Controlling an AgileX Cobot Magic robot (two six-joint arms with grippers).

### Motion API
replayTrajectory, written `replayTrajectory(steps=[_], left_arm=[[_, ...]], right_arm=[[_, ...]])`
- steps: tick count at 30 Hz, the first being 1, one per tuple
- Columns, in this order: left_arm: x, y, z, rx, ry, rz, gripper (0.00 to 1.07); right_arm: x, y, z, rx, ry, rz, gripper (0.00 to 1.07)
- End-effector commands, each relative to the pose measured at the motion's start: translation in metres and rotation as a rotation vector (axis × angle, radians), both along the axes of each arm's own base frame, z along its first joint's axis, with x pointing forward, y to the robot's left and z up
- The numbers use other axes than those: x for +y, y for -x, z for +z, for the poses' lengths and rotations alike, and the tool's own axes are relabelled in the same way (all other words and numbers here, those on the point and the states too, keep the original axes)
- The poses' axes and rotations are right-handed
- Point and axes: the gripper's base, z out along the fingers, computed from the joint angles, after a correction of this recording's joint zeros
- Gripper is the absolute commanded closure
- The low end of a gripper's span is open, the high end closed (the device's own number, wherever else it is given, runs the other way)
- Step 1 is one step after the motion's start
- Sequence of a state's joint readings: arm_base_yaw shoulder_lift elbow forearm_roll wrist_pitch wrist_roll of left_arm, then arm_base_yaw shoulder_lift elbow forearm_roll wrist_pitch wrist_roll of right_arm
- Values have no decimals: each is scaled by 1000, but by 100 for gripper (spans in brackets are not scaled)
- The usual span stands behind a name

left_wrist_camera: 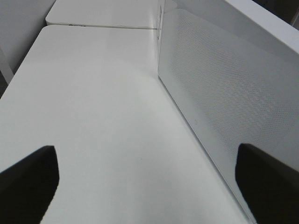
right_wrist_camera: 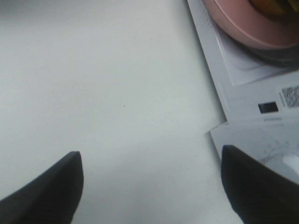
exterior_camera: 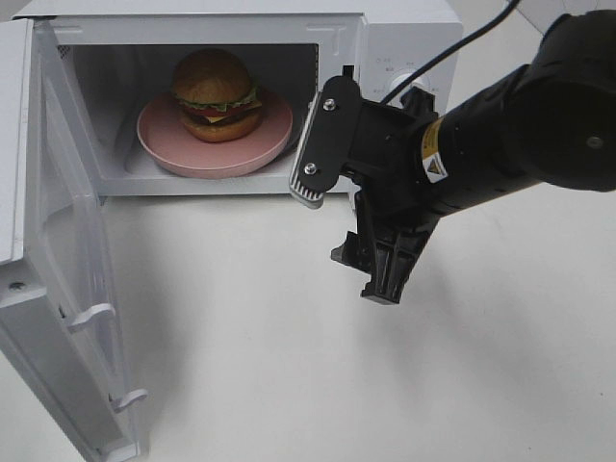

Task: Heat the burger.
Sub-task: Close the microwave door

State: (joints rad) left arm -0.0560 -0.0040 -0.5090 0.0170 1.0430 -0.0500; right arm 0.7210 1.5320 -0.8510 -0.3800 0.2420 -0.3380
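Burger rests inside the microwave; left gripper, beside the microwave's swung-open door, is nearer it than right gripper; both spread wide, empty

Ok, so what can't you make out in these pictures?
- Microwave controls: exterior high view, mostly behind the right arm, markings too small.
- Burger: right wrist view, cut off by the edge, blurred.
- Left gripper: left wrist view shows only fingertips; absent from the exterior high view.
- Label print: right wrist view, blurred.
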Motion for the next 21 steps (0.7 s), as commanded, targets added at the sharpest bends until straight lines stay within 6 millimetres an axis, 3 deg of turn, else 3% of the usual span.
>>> replayTrajectory(steps=[1,10,14,21], left_arm=[[0,3,0,-24,1,-1,9],[0,3,0,-24,1,-1,9],[0,3,0,-24,1,-1,9],[0,3,0,-24,1,-1,9]], right_arm=[[-13,14,4,61,-93,-157,31],[-38,34,11,178,-92,-412,31],[-54,48,13,283,-14,-572,31],[-66,65,17,402,67,-664,31]])
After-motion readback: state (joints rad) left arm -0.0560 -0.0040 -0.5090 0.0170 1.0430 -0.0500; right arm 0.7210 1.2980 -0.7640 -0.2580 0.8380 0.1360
